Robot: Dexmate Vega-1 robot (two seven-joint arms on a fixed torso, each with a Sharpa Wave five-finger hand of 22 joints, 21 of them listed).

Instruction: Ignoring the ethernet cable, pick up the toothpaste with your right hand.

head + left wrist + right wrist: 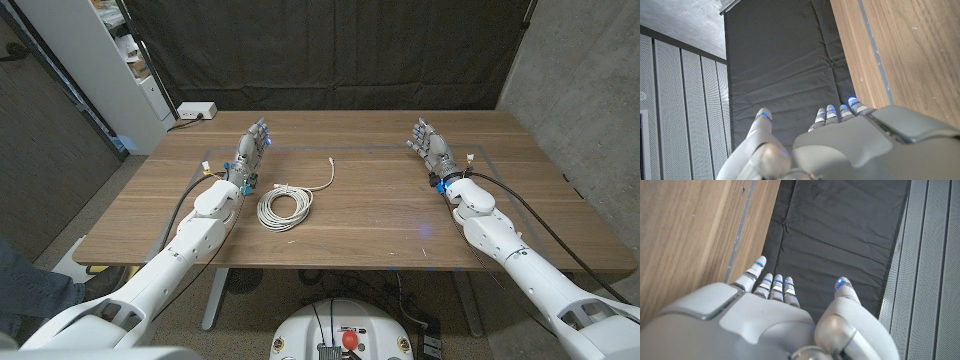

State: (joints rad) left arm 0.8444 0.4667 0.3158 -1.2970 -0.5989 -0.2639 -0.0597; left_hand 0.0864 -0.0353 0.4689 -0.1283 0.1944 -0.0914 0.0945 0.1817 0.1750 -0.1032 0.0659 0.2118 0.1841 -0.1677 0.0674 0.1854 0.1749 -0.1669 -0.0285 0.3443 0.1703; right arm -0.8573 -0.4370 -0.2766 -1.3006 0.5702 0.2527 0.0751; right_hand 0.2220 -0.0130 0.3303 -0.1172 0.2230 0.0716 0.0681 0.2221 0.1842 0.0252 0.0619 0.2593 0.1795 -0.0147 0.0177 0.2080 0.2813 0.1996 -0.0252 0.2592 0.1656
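Two hands over the wooden counter [380, 215], both empty, fingers extended and slightly apart: left hand [252, 147], right hand [430, 146]. White coiled ethernet cable [285, 207] lies just right of the left hand, well left of the right. Toothpaste: cannot tell where.

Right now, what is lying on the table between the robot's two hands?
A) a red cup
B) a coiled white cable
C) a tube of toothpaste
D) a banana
B: the head view shows a coiled white ethernet cable on the wooden table, nearer the left hand than the right hand; both hands hold nothing.
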